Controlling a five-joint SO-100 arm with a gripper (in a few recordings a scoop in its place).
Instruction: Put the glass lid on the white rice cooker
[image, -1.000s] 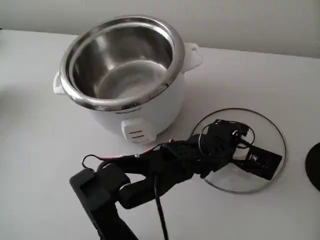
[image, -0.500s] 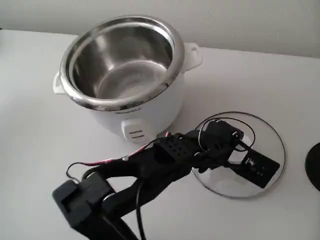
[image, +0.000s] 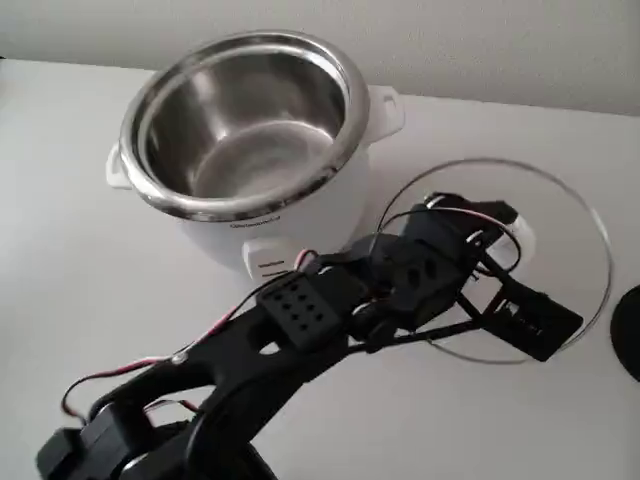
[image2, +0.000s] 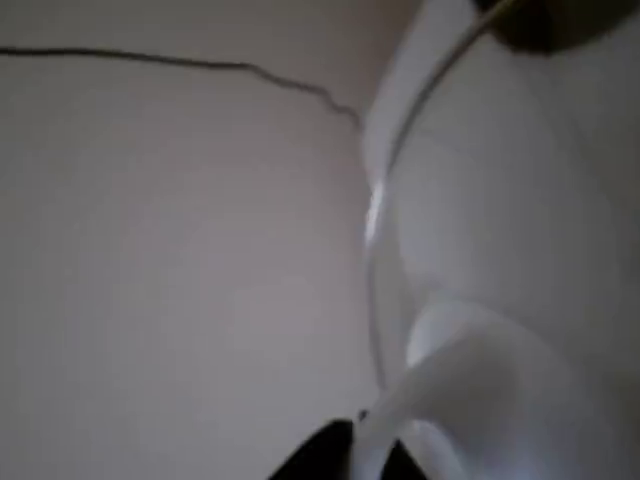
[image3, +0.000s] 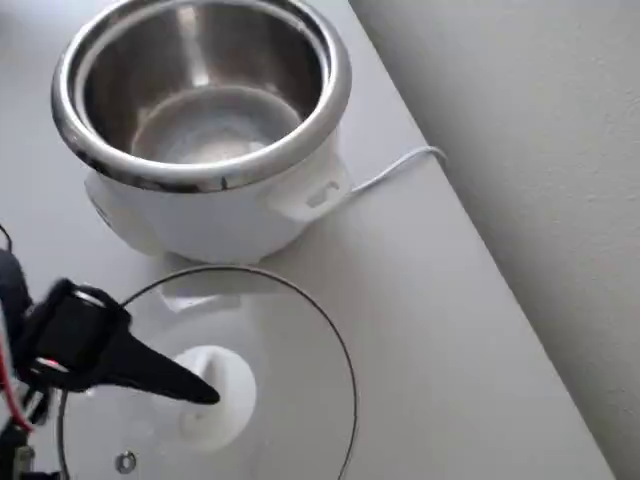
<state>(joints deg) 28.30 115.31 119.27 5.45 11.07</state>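
Lifted since a second ago, the glass lid (image: 500, 258) no longer lies flat on the counter (image: 80, 270): its far rim now rides higher and the disc tilts, with the arm's shoulder end dropped lower in the fixed view. The claw (image: 497, 240) is clamped on the lid's white knob (image3: 212, 385), which the overhead view shows pinched beside a dark pointed finger (image3: 160, 370); in the wrist view the knob (image2: 470, 390) and the curved metal rim fill the right half, blurred. What the coming move turns on is direction: the white rice cooker (image: 255, 150) stands above the held lid in the fixed view, just beside it, its open steel pot (image3: 200, 90) facing upward with the rim higher than the lid's lower edge. Judging from this, the lid has to rise further, clear the near rim and travel toward the top of the fixed view before it can be levelled over the mouth. The black arm stretches from the bottom-left corner of the fixed view diagonally toward the lid, wrist bent down onto the knob, its red wires (image: 120, 372) trailing along the links. A white power cord (image3: 395, 168) runs off behind the cooker.
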